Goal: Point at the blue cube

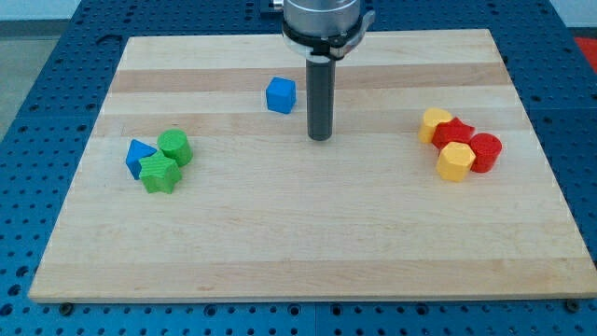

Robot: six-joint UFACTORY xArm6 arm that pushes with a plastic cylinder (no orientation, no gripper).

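Observation:
The blue cube (280, 95) sits alone on the wooden board (308, 243) near the view's top, left of centre. My tip (320, 137) rests on the board a short way to the right of the cube and slightly below it, not touching it. The rod rises straight up to the arm's grey end at the view's top.
At the view's left a blue triangular block (139, 155), a green cylinder (174, 146) and a green star block (159, 174) huddle together. At the right sit a yellow block (434, 123), a red block (454, 133), a red cylinder (485, 151) and a yellow hexagonal block (454, 161).

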